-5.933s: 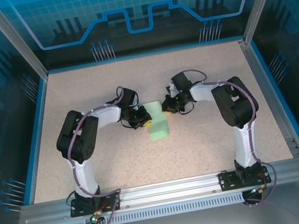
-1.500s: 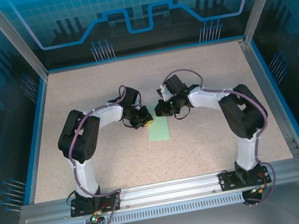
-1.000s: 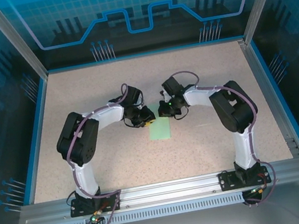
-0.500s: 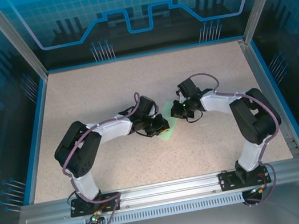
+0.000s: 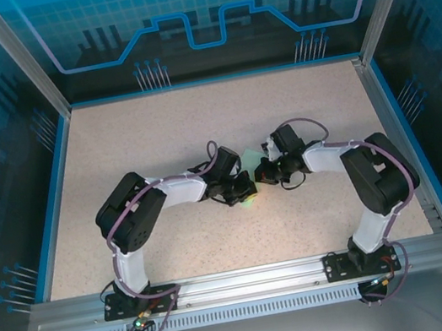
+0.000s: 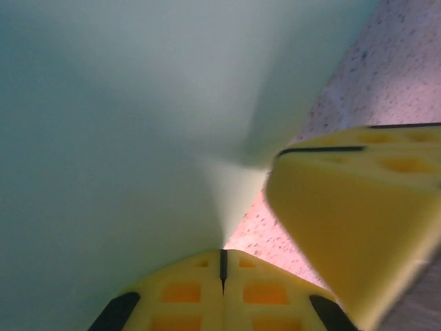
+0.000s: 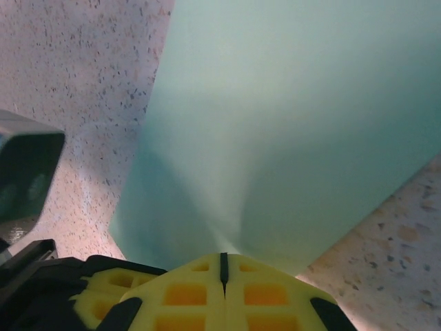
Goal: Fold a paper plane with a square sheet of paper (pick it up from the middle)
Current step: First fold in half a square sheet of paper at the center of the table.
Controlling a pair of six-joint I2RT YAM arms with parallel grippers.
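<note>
The square sheet of paper (image 5: 250, 161), pale mint green and folded narrow, is pinched between both grippers at the table's middle, mostly hidden beneath them. My left gripper (image 5: 245, 189) is shut on its near edge; in the left wrist view the paper (image 6: 124, 124) fans out from the closed yellow jaws (image 6: 222, 261). My right gripper (image 5: 262, 175) is shut on the paper too; in the right wrist view the sheet (image 7: 289, 124) rises from the closed jaws (image 7: 222, 265). The two grippers sit almost touching. The right gripper's yellow finger (image 6: 351, 214) looms in the left wrist view.
The speckled beige table (image 5: 147, 135) is bounded by a blue rim (image 5: 55, 195) and glass walls. Both arms curve inward from their bases at the near edge. The left gripper's yellow finger (image 7: 103, 303) shows low left in the right wrist view.
Both grippers shifted right and nearer, closing in on each other. The left jaws shut fully. The paper, earlier lying flat and visible, is now gathered up between the grippers.
</note>
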